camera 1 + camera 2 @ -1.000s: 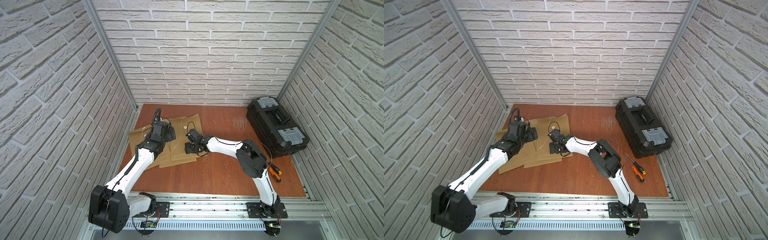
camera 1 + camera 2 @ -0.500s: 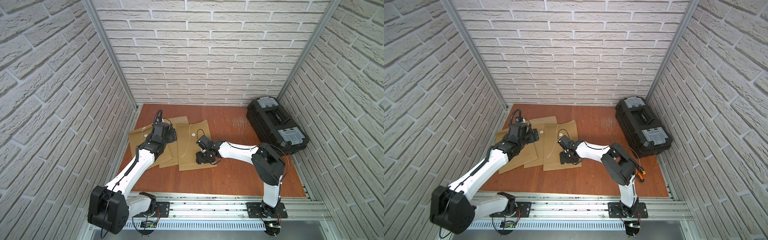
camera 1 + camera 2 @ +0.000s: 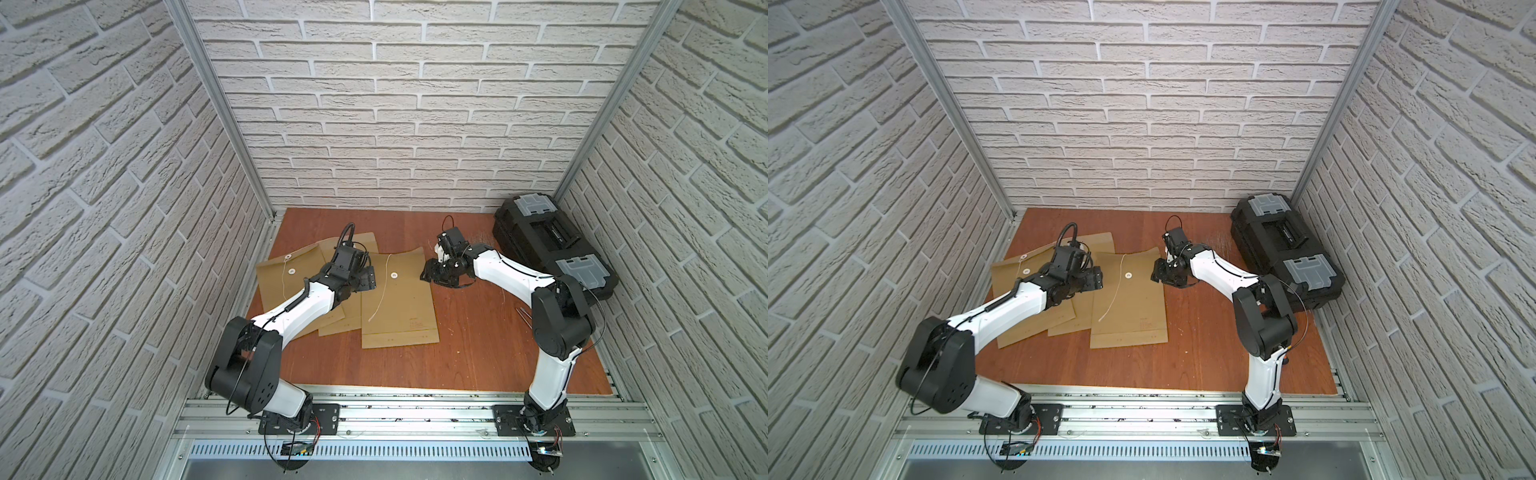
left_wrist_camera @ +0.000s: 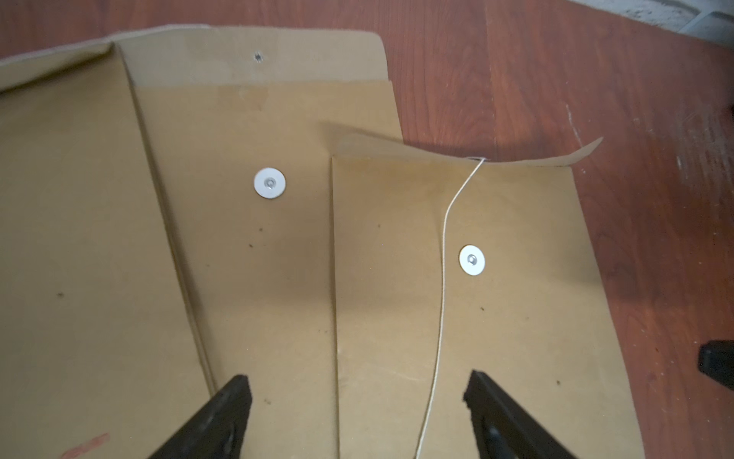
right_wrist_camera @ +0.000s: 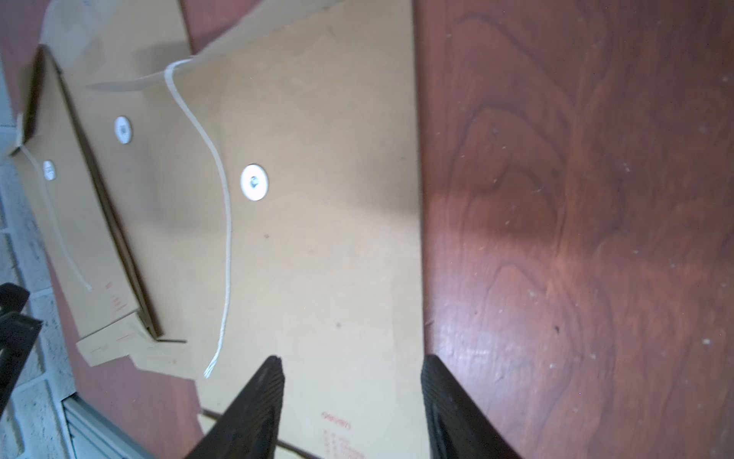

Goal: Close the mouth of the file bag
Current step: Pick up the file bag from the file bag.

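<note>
Bag [image 3: 399, 303] lies flat on the surface [image 3: 478, 353], approx where it was half a sec ago. 1 s ago it sat in the stack w/ the other two. Now it's mostly on bare wood, only its left edge overlapping the mid bag [image 3: 368, 243]. The left bag [image 3: 278, 286] hasn't shifted.

Mouth faces the back wall. Flap [image 4: 397, 148] isn't folded down: it curls up off the bag's far edge. String [image 3: 380, 291] runs from the flap down the face, passing just beside the disc [image 3: 394, 275], not wound on it. Its loose end lies on the paper.

My right fingers [image 3: 430, 275] were on the bag in the stack 1 s ago, then on its near half during the slide. They've since come off and swung to its right edge. In the right wrist view they stand partly apart w/ only the bag's right edge showing between them — can't tell if they touch it. They hold nothing.

My left fingers [image 3: 368, 279] have moved lower and sideways — over the seam where bag meets mid bag, spread wide, empty. In the left wrist view the string passes through the gap between them.

Toolbox [image 3: 548, 253] sits far right, well apart from the bag, same spot as before.
</note>
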Motion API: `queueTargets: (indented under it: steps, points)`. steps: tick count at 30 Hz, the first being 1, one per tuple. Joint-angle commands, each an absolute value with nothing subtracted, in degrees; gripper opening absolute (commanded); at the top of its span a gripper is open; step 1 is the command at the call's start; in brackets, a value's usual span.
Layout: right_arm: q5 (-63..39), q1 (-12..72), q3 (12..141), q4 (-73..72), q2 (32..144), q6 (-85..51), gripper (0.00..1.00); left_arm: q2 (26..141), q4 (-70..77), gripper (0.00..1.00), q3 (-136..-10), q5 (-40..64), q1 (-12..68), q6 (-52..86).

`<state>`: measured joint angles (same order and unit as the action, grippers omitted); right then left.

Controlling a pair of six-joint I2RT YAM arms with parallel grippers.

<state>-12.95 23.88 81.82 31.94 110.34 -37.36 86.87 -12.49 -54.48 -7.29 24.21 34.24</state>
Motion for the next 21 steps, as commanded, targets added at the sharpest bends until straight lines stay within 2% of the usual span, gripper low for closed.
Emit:
queueTargets:
  steps: [1,5,14,21]
  points:
    - [-14.3,23.8,83.7,29.1,112.9,-37.9,0.54,92.2,-11.4,0.87,-59.2,-2.5,23.3,36.6]
    - [-14.5,22.6,85.5,28.4,117.9,-36.8,0.55,98.2,-13.6,0.86,-62.8,-0.3,23.4,35.9]
    - [-20.7,21.9,86.8,23.3,123.8,-39.3,0.55,104.5,-9.2,0.83,-61.1,5.7,20.6,37.8]
    - [-35.3,20.9,80.9,8.5,118.9,-41.6,0.52,107.7,-7.6,0.80,-60.2,10.6,20.3,37.0]
